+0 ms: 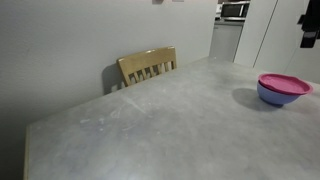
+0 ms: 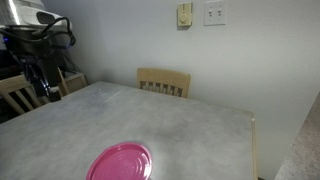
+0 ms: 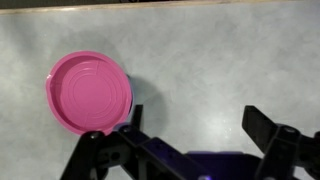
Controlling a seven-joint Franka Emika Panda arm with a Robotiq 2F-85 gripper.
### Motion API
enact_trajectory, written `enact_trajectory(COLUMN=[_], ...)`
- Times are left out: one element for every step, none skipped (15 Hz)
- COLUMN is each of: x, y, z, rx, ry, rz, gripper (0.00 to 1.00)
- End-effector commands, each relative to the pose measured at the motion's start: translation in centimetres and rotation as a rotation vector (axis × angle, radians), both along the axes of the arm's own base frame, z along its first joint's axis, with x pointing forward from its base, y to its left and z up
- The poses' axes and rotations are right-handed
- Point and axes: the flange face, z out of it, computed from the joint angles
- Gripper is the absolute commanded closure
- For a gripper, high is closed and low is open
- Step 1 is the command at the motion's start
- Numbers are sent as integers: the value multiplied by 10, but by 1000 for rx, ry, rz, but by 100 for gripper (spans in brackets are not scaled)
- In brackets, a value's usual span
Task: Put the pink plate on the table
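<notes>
Currently pincer (image 3: 196,135) spread wide, empty; pink plate (image 3: 88,92) atop bowl (image 1: 280,98) on table (image 1: 150,120).

The pink plate (image 2: 121,163) is clipped by an exterior view's bottom edge and hides the bowl (image 1: 283,97) beneath it there. Only the back of the chair (image 1: 148,66) clears the table (image 1: 150,125). The end effector (image 3: 192,112) runs off the wrist view's bottom edge.

Pink plate (image 1: 284,82) atop bowl (image 1: 279,98) on table (image 1: 150,120)
</notes>
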Motion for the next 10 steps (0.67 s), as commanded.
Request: enact_trajectory(x=[4,3,-1,-4,-8,-12,-14,-15,-15,-15], y=[-10,-17,-28,-37,-49,-61,-73,-84,-96,-106], z=[-5,-7,-14,-21,-29,-36,-42,-48,-55,-60], rx=[-101,-120,-140,-149,-156,-141,-135,-127,-106,-80], ry=[0,10,11,22,32,33,20,13,3,-6], rz=[73,87,80,99,107,117,128,143,162,178], gripper=[0,0,0,0,0,0,0,0,0,0])
